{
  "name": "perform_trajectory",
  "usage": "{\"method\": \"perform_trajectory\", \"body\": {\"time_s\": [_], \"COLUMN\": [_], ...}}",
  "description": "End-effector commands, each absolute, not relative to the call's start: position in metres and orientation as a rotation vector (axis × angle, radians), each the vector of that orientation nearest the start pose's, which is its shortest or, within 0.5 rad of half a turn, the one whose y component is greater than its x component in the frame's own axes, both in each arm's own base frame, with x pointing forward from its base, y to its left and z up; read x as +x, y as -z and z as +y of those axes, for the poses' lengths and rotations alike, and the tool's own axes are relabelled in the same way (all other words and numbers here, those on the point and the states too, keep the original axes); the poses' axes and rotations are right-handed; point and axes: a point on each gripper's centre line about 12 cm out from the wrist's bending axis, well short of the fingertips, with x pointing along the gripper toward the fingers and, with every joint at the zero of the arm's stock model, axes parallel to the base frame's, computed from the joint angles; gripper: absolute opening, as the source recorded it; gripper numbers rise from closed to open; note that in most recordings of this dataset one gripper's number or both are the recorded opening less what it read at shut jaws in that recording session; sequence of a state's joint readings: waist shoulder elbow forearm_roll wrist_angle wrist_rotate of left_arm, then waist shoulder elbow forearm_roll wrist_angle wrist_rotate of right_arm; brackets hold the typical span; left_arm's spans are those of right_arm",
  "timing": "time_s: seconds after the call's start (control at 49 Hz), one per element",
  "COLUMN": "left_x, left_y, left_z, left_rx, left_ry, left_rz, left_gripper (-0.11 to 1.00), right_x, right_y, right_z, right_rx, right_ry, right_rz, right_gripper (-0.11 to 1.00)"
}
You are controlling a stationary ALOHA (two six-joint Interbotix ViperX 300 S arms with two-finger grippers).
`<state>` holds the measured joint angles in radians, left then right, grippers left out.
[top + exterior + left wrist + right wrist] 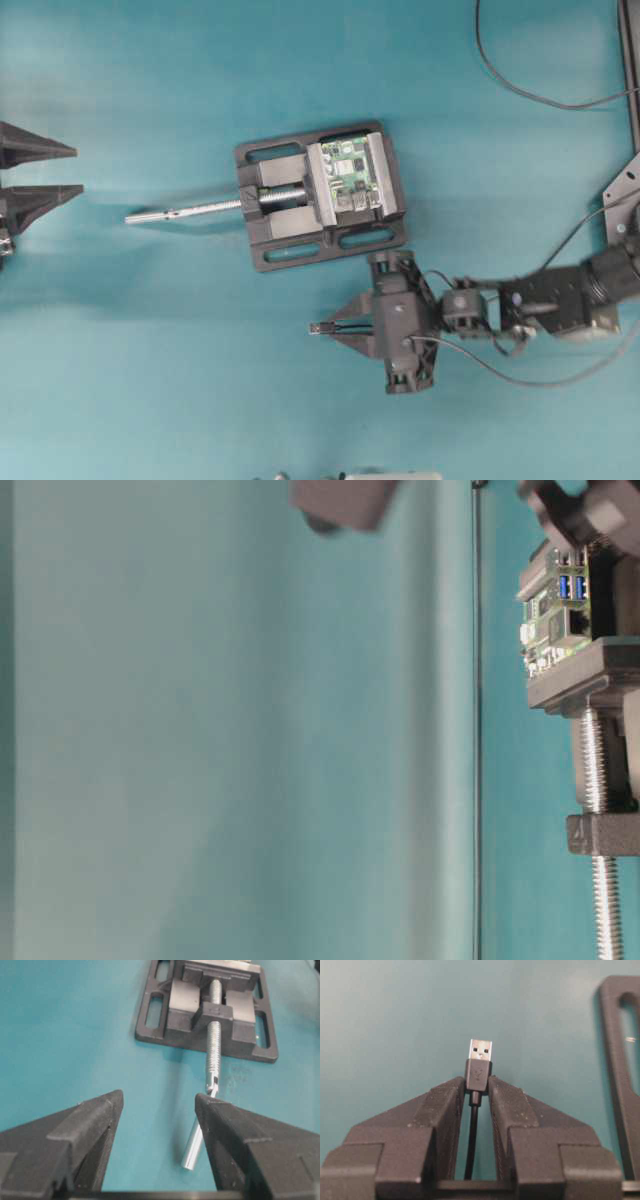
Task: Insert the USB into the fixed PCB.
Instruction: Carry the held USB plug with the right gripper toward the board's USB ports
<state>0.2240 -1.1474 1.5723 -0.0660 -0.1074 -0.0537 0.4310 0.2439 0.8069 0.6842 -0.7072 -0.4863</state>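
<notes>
The USB (480, 1062), a black plug with a silver metal tip, is pinched at its body by my right gripper (478, 1082), and its thin cable (472, 1135) runs back between the fingers. From overhead, the USB (316, 328) points left, below and in front of the vise. The right gripper (335, 327) is shut on it. The fixed PCB (352, 170), small and green, is clamped in the black vise (285, 240). At table level the PCB (548, 615) shows blue ports. My left gripper (78, 171) stands open at the far left, its fingers (85, 1125) empty.
The vise's silver screw rod (200, 209) sticks out leftward toward the left gripper, and its handle end (196, 1145) lies near the right finger. A thin black cable (520, 90) loops across the top right of the teal table (150, 350).
</notes>
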Motion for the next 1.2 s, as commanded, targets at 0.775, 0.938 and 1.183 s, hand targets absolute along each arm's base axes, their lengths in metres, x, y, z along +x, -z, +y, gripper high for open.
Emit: {"method": "perform_trajectory", "body": {"time_s": [0.775, 0.938, 1.183], "left_x": [0.135, 0.135, 0.135], "left_y": [-0.149, -0.149, -0.149], "left_z": [0.032, 0.032, 0.032], "left_rx": [-0.157, -0.159, -0.157], "left_ry": [-0.25, -0.25, -0.25], "left_rz": [0.288, 0.288, 0.288], "left_gripper": [0.75, 0.75, 0.75], "right_x": [0.342, 0.344, 0.344], "right_y": [-0.113, -0.112, -0.119], "right_z": [0.122, 0.124, 0.125], "right_rx": [-0.069, -0.072, 0.086], "right_ry": [1.19, 1.264, 1.327], "right_rz": [0.318, 0.255, 0.196], "right_gripper": [0.19, 0.19, 0.19]}}
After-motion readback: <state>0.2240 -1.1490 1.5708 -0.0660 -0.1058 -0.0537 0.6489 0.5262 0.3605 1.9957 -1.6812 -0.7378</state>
